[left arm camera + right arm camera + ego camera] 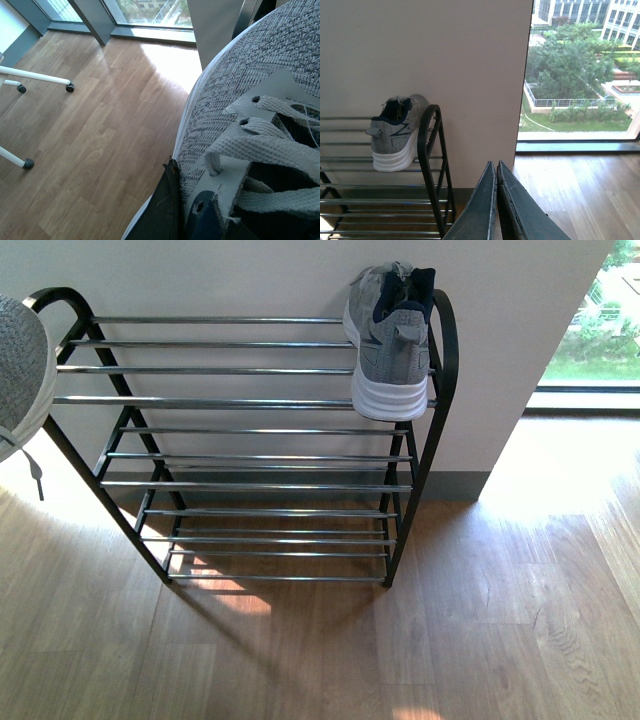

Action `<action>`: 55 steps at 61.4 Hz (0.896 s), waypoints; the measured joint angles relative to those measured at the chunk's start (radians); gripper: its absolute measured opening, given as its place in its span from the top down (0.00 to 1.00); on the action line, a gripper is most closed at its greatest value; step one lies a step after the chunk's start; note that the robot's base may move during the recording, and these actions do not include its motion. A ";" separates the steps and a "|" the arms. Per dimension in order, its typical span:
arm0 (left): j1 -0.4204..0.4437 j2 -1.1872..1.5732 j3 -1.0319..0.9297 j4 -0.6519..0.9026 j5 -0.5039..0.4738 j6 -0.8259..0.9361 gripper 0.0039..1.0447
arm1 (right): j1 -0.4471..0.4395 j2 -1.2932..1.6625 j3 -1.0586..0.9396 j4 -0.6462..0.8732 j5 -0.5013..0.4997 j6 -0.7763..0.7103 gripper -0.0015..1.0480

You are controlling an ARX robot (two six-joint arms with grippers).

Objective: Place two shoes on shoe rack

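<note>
already one grey sneaker (390, 340) sits heel-out on the top tier of the shoe rack (240, 400), against its right end. the second sneaker (18, 370) hangs by the rack's top left corner, lace dangling, clamped at its collar by the left tool (171, 200). the right tool (496, 170) is pressed together, empty, above the wooden floor (580, 195).

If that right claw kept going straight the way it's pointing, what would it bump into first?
Probably the wall, near its edge by the window. The shut right gripper points just beside the rack and seems to miss its end frame, though depth is hard to judge.
</note>
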 joint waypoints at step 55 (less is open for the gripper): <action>0.002 0.000 0.000 0.000 -0.002 0.000 0.99 | 0.000 -0.246 0.000 -0.253 -0.002 -0.002 0.36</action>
